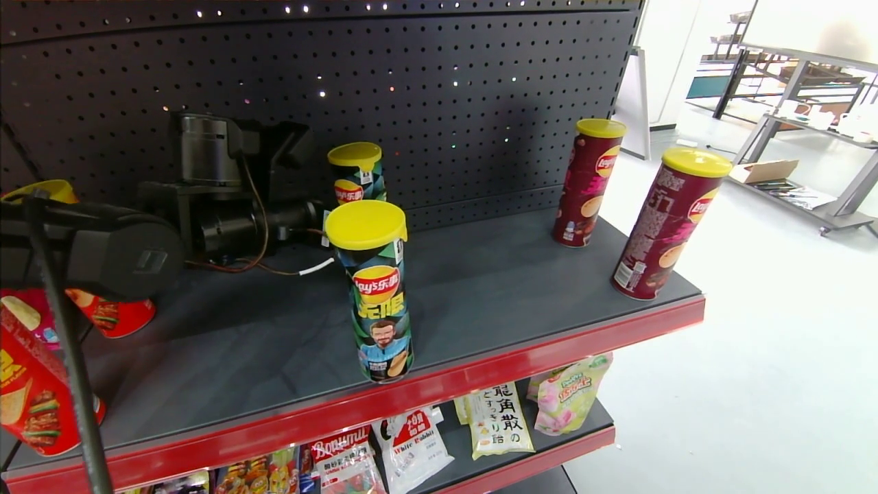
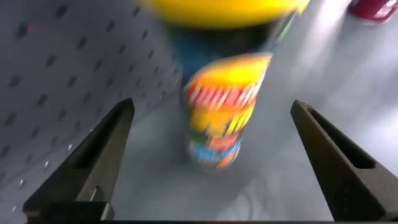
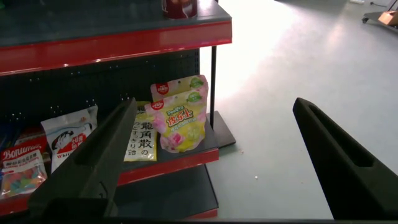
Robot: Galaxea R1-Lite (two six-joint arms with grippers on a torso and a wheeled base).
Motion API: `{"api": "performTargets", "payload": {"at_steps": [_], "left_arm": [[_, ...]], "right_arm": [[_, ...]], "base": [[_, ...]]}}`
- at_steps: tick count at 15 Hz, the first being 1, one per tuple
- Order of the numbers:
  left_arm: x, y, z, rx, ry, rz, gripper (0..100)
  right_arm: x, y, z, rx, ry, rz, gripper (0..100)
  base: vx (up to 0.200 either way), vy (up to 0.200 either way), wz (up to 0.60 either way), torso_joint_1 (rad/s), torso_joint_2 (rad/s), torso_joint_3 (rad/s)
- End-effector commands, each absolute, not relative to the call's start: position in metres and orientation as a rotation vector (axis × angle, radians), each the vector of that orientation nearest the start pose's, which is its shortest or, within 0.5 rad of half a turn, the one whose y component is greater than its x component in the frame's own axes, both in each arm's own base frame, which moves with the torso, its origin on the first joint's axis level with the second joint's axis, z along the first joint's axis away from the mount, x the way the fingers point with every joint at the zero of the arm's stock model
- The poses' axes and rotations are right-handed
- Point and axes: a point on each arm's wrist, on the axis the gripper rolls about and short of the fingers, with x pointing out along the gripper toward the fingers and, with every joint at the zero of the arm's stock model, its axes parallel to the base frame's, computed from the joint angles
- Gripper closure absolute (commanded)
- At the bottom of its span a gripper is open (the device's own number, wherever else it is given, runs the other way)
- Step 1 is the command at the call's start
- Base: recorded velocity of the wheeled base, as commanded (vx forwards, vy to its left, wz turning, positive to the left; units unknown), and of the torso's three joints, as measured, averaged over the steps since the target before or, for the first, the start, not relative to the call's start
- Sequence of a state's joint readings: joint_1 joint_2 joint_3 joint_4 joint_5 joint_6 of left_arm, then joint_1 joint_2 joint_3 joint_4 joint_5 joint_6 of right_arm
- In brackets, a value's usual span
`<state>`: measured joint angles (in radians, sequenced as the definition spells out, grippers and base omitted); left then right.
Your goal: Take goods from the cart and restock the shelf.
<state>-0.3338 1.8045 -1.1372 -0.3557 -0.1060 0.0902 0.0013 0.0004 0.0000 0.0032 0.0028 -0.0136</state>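
Observation:
Two green chip cans with yellow lids stand on the grey top shelf (image 1: 480, 274): one at the front edge (image 1: 376, 295), one at the back by the pegboard (image 1: 357, 173). My left gripper (image 1: 309, 218) lies low on the shelf just left of the back can. In the left wrist view that can (image 2: 221, 118) stands a little ahead of the gripper (image 2: 211, 130), between its wide-open fingers and untouched. My right gripper (image 3: 211, 149) is open and holds nothing, low beside the shelf unit, facing the lower shelf (image 3: 168, 168).
Two maroon cans (image 1: 588, 182) (image 1: 669, 225) stand at the shelf's right end. Red cans (image 1: 113, 315) (image 1: 31, 401) stand at the left. Snack bags (image 1: 494, 418) (image 3: 180, 115) lie on the lower shelf. Open floor (image 1: 754, 357) stretches to the right, with metal tables (image 1: 809, 103) far back.

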Motion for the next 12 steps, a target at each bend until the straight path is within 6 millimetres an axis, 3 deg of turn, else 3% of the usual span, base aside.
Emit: {"api": "performTargets", "payload": {"at_steps": [1,7,10,12], "left_arm": [[0.311,-0.109,0.221,0.122,0.275,-0.447,0],[0.256,-0.087,0.223,0.120,0.273,-0.436,0],[0.211,-0.073,0.220,0.119,0.262,-0.441,0],[0.167,-0.058,0.228,0.112,0.191,-0.445,0]], "right_arm": [[-0.023,0.000,0.075,-0.014,0.003,0.005,0],[-0.023,0.000,0.075,-0.014,0.003,0.005,0],[-0.023,0.000,0.075,-0.014,0.003,0.005,0],[-0.023,0.000,0.075,-0.014,0.003,0.003,0]], "base": [[0.000,0.000,0.00,0.000,0.00,0.000],[0.000,0.000,0.00,0.000,0.00,0.000],[0.000,0.000,0.00,0.000,0.00,0.000],[0.000,0.000,0.00,0.000,0.00,0.000]]}}
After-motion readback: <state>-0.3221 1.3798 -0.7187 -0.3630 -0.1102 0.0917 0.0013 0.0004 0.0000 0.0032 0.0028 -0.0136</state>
